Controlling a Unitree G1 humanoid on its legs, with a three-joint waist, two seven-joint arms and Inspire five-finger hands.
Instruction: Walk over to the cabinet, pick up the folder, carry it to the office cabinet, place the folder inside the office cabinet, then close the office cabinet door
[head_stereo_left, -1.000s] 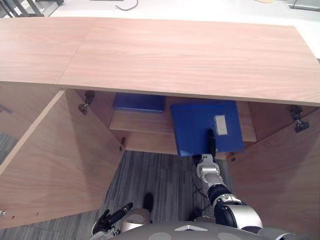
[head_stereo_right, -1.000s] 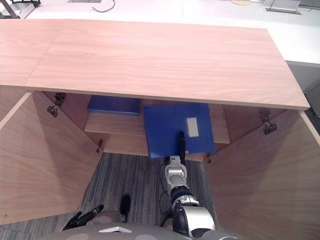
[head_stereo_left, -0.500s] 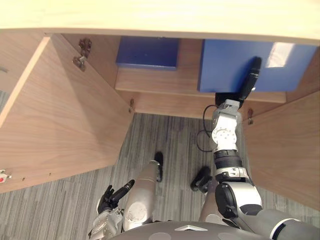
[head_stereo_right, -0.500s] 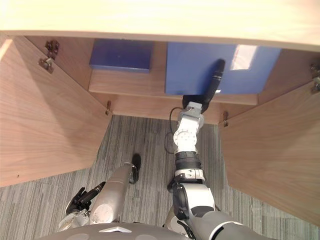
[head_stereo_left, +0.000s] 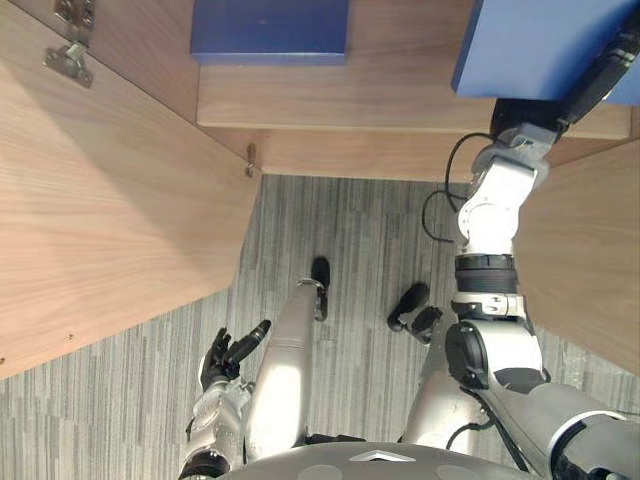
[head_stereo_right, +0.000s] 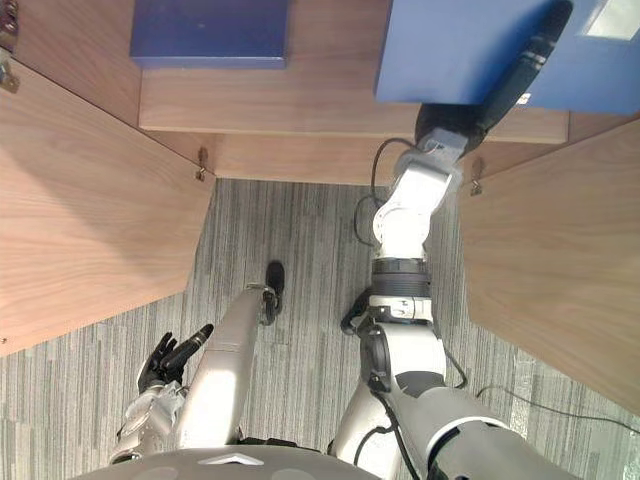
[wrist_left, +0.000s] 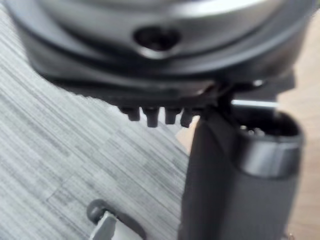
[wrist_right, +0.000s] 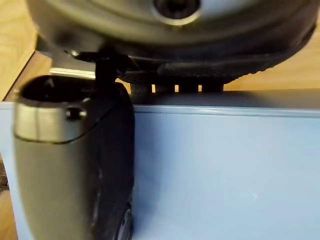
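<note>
While pinched betw. thumb and fingers of the right hand (head_stereo_right: 446, 124), the blue folder (head_stereo_right: 450, 50) is held near the front-rt corner of the shelf (head_stereo_right: 300, 110); left hand (head_stereo_right: 165, 360) is seen low, fingers relaxed.

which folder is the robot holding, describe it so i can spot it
On the shelf inside the open wooden cabinet lie two blue folders. It is the right folder, reaching nearer the shelf's front edge. Unlike the left folder, it bears a white label and the right hand pinches it.
</note>
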